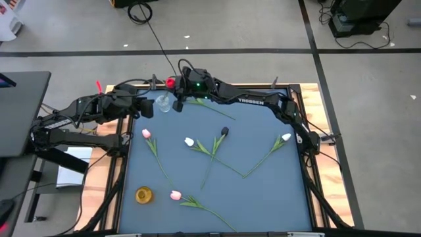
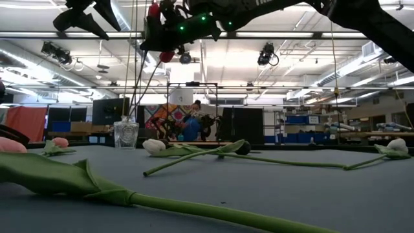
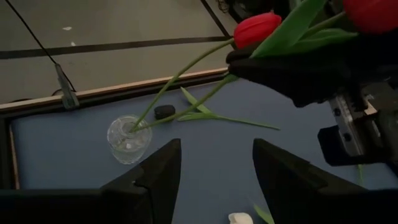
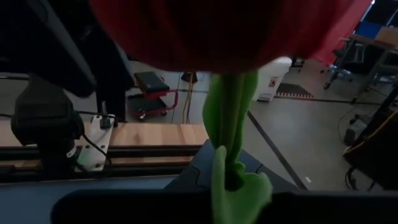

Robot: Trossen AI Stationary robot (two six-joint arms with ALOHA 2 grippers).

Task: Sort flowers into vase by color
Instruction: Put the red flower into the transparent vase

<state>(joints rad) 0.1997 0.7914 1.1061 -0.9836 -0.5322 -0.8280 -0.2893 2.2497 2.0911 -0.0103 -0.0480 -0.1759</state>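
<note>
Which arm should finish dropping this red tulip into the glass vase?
Right, probably. The right gripper already holds the red tulip above the glass vase, two stems reaching inside. The left gripper hangs open nearby.

You can see the right gripper's [image 1: 176, 99] fingertips; the red tulip [image 4: 230, 31] fills the top middle of its wrist view, blurred and cut off at the top. From above, the glass vase [image 1: 163, 104] is too small to count stems.
</note>
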